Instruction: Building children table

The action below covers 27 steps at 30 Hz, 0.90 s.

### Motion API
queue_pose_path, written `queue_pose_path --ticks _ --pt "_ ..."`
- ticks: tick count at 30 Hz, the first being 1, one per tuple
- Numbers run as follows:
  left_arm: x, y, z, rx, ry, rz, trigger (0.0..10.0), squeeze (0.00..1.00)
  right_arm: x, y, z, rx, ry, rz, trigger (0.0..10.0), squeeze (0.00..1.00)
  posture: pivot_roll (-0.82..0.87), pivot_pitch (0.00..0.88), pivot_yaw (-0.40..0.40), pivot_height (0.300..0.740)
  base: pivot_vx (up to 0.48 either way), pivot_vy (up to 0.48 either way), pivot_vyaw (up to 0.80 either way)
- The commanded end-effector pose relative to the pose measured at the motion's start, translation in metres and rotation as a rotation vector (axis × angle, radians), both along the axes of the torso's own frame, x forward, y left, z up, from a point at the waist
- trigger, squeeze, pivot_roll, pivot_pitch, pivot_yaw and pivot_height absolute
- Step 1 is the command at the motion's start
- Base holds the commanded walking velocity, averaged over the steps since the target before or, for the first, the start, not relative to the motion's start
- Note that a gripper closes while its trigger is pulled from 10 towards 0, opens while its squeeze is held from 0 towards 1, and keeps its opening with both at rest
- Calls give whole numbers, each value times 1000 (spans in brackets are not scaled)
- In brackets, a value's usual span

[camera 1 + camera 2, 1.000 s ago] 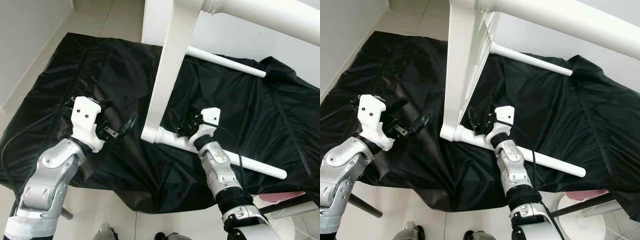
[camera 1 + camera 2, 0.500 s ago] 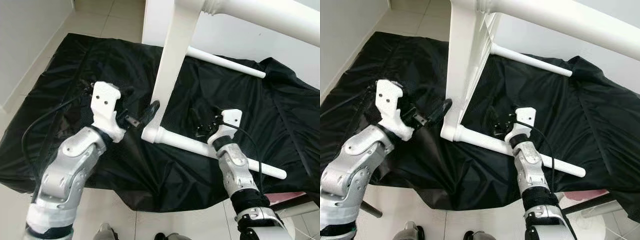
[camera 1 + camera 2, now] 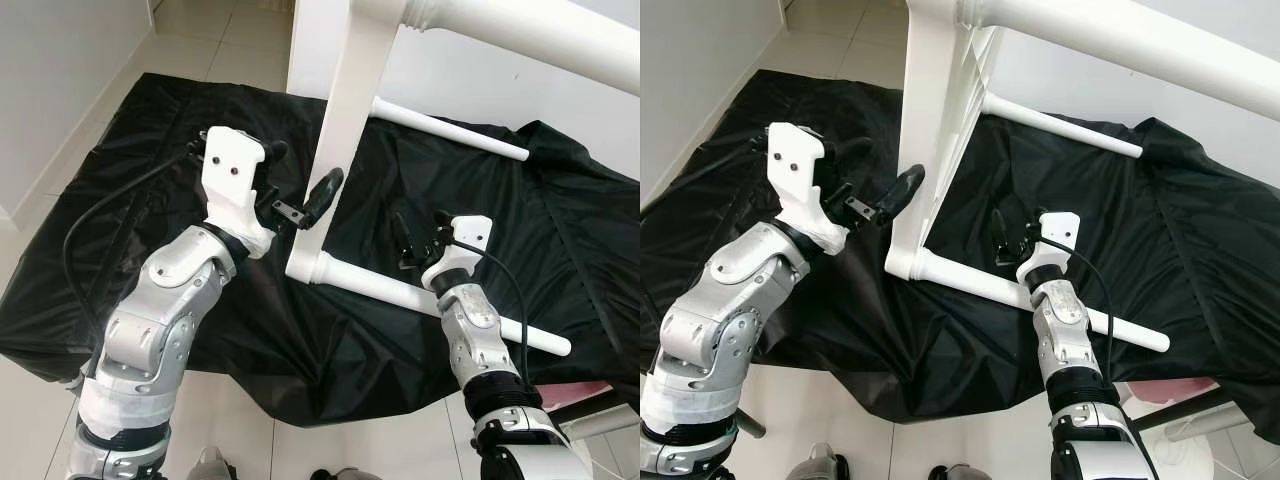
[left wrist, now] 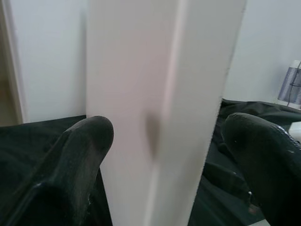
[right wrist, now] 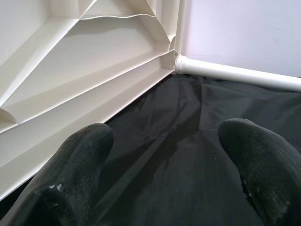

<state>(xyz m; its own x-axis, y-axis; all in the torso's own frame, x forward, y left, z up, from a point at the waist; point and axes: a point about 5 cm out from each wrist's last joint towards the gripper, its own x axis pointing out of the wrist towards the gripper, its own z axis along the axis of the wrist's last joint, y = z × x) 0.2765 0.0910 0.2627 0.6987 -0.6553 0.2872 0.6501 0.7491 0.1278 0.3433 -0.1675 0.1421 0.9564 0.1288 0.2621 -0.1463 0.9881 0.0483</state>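
The white children's table stands tipped on its side on a black sheet (image 3: 150,170). Its tabletop (image 3: 345,130) rises edge-on in the middle, and its ribbed underside (image 5: 84,70) faces my right arm. One leg (image 3: 440,303) lies along the sheet, a second leg (image 3: 450,130) juts out behind it, and a third leg (image 3: 520,30) crosses the top. My left gripper (image 4: 164,141) is open, with the tabletop's edge (image 4: 155,94) just ahead of its fingers (image 4: 80,155). My right gripper (image 3: 412,240) is open over the sheet, just beyond the near leg and holding nothing.
The sheet lies rumpled over a tiled floor (image 3: 200,40), with a white wall (image 3: 60,80) along the left. A pink object (image 3: 580,395) and a white round thing (image 3: 1170,440) sit at the lower right. My own feet (image 3: 215,465) are at the sheet's near edge.
My left arm has swung right and forward from the open sheet until its fingers are just in front of the tabletop's edge. My right gripper has drawn back right, away from the near leg's joint.
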Motion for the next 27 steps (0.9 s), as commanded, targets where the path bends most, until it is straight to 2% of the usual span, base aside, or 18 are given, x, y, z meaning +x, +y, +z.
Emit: queue_pose_path --ticks 1,8,11,12,13,14,27 --pt "-6 -9 2 18 -8 -62 10000 1000 -1 -9 -4 -14 11 -26 10000 0 105 33 -125 740 0 0 0" --pt "-4 -12 1 46 -9 -55 10000 1000 0 -11 -3 -16 12 -35 10000 0 106 31 -124 740 0 0 0" --pt "4 -16 1 93 -15 -9 10000 1000 1 -11 -3 -16 10 -41 10000 0 108 28 -121 740 0 0 0" --pt "12 -18 1 104 -5 43 10000 106 2 -12 -3 -13 9 -48 10000 0 105 27 -115 740 0 0 0" --pt "12 -18 1 104 -5 43 10000 106 2 -12 -3 -13 9 -48 10000 0 105 27 -115 740 0 0 0" --pt "15 -18 2 97 -4 61 10000 0 1 -12 -3 -10 7 -53 10000 0 103 27 -110 740 0 0 0" --pt "28 -31 8 64 28 120 10000 0 0 -22 -4 -10 1 -99 10000 0 94 35 -91 740 0 0 0"
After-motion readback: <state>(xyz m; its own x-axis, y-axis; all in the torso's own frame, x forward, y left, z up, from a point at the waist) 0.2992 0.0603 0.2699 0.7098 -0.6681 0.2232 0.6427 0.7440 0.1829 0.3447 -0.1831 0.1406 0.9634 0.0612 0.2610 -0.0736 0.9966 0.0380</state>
